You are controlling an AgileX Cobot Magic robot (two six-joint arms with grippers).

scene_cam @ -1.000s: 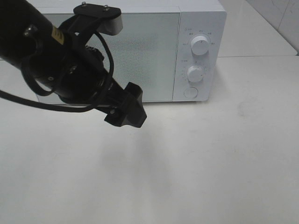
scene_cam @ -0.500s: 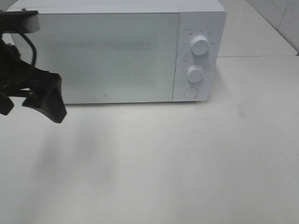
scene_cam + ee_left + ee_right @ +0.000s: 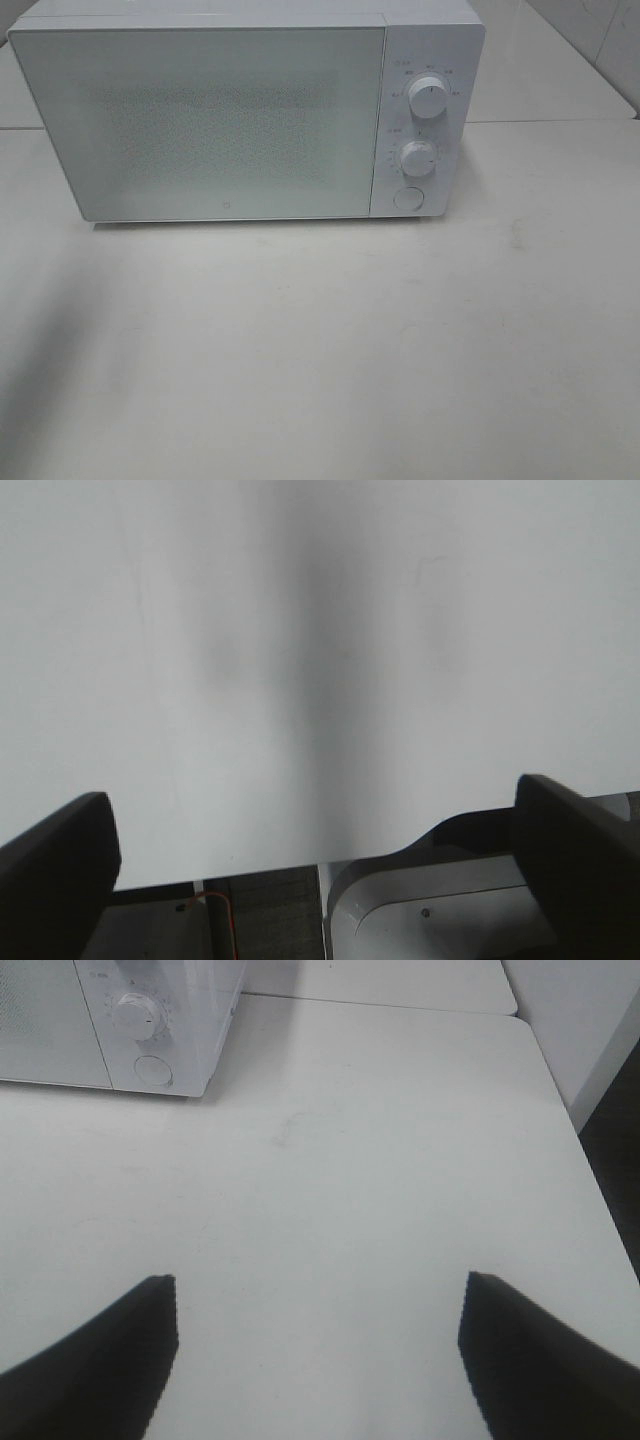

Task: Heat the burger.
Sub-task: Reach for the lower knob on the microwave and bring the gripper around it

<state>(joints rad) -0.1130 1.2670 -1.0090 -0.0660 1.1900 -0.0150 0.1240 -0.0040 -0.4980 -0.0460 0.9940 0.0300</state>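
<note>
- A white microwave (image 3: 230, 120) was shown on the desk (image 3: 350, 350), door shut; the burger was unseen, possibly enclosed for heating.
- The left pincer (image 3: 312, 800) and right pincer (image 3: 318, 1278) were held open, empty.

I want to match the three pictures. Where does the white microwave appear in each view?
Exterior high: the microwave fills the upper part, door closed, knobs at its right end.
Left wrist: not in it; only table beyond the open left pincer.
Right wrist: only its control-panel end, far ahead, cut by the picture edge.
Shared landmark: the round button under the lower knob, also in the right wrist view.
</note>
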